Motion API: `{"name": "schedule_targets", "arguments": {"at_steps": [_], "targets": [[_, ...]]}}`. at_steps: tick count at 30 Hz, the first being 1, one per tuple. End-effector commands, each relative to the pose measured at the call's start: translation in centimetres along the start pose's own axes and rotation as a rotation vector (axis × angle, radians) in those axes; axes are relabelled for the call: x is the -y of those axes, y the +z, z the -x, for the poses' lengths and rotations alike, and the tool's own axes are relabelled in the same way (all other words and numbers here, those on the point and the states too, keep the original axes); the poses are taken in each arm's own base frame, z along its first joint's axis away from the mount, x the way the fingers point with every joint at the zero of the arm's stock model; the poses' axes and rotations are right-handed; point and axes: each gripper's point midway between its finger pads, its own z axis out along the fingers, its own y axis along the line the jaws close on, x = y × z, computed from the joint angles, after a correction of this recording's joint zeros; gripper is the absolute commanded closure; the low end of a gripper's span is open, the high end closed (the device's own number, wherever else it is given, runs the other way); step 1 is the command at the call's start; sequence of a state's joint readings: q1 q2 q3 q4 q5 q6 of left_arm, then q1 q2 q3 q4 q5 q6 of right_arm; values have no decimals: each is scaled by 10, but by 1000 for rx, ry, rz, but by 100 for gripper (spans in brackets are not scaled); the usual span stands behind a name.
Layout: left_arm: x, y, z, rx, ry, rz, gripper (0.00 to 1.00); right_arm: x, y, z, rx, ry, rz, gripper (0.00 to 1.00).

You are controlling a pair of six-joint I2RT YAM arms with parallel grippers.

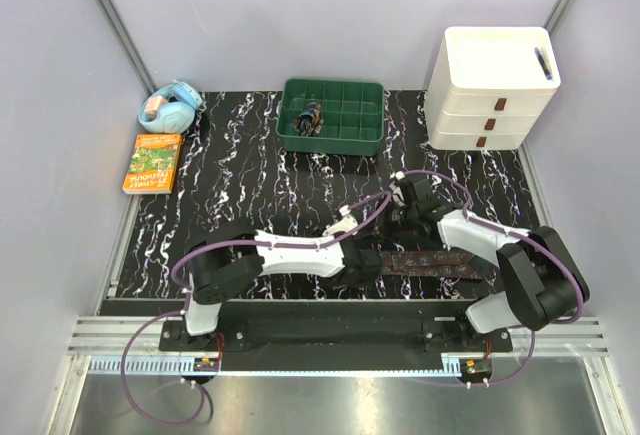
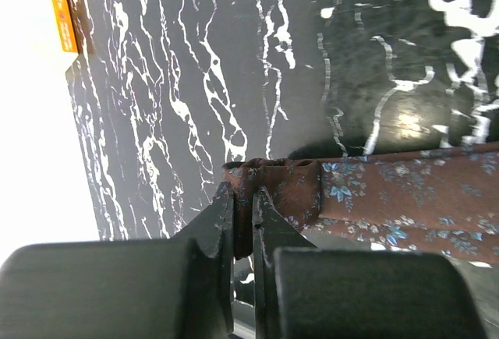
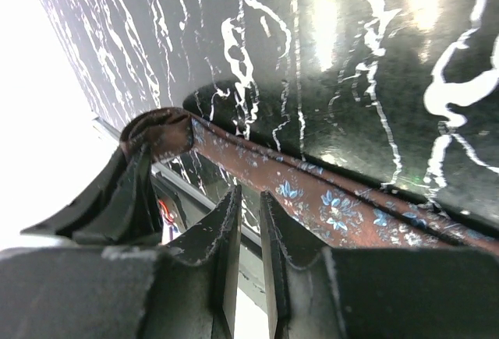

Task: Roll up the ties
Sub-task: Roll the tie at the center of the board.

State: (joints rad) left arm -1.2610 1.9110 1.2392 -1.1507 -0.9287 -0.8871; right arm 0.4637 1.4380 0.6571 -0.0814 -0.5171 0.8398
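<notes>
Left wrist view shows the left end effector (image 2: 243, 192) clenched on the tie (image 2: 390, 199) at its end, which is bunched into a small curl, seemingly the first turn of a roll. Seen from above, the tie lies flat along the 6 o'clock edge of the bench (image 1: 240, 185), stretching toward 3 o'clock. Beside the strip, the right end effector (image 3: 248, 199) has its jaws almost together, with no cloth visible between them. Rolling looks barely begun. The next move probably calls for turning the curl toward 3 o'clock while the right side steadies the strip.
</notes>
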Motion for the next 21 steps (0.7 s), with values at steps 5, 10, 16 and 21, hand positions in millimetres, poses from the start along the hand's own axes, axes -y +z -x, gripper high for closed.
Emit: {"name": "schedule_targets", "arguments": {"at_steps": [5,10,16,21], "targets": [[23,-16,24,56,39,4,100,4,-12,5,13,-1,21,78],[41,-23,21,52,50,-25,100,14,-23,18,38,23,24,78],[57,-22,11,25,44,-50,100,17,-34,32,72,38,6,78],[76,-24,1,-12,40,-127,100,19,-36,37,80,37,-5,77]]}}
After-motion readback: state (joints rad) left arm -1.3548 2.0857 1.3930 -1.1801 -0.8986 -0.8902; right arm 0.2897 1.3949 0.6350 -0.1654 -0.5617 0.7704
